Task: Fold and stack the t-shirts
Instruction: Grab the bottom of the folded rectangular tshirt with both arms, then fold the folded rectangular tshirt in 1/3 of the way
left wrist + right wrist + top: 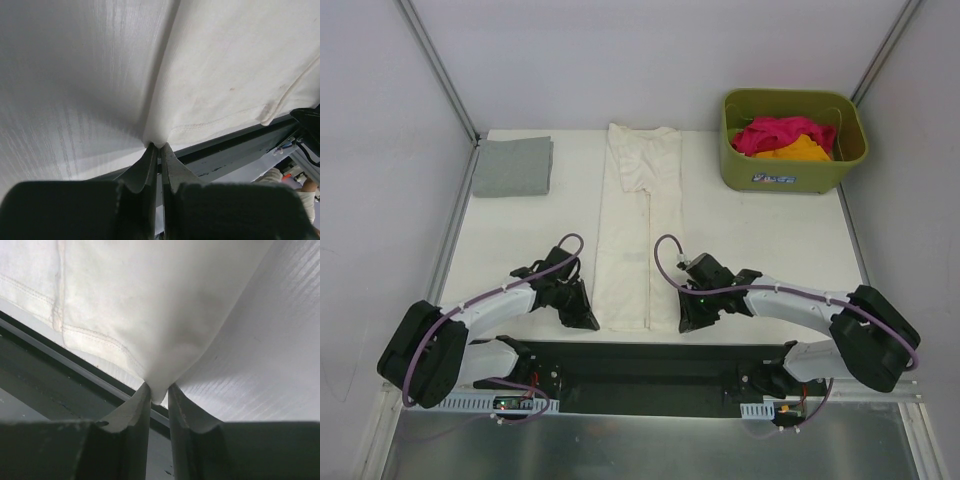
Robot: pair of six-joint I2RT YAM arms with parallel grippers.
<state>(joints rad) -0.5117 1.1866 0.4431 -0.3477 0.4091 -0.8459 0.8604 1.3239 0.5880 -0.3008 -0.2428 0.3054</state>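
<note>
Gripping hem corners of the long cream-white cotton t-shirt, my left gripper and right gripper are clamped at the six-o'clock edge of the white table. At ten o'clock lies the folded grey t-shirt, at one the olive-green plastic basket.

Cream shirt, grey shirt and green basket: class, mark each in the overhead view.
cream shirt (625, 240): top external view, middle of the body.
grey shirt (513, 166): top external view, its centre.
green basket (810, 172): top external view, near wall.

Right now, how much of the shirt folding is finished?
Done: grey shirt folded, far left. In hand: white shirt, folded into a strip, left jaws and right jaws pinching its near corners. Left: pink shirt and orange shirt in the basket.
</note>
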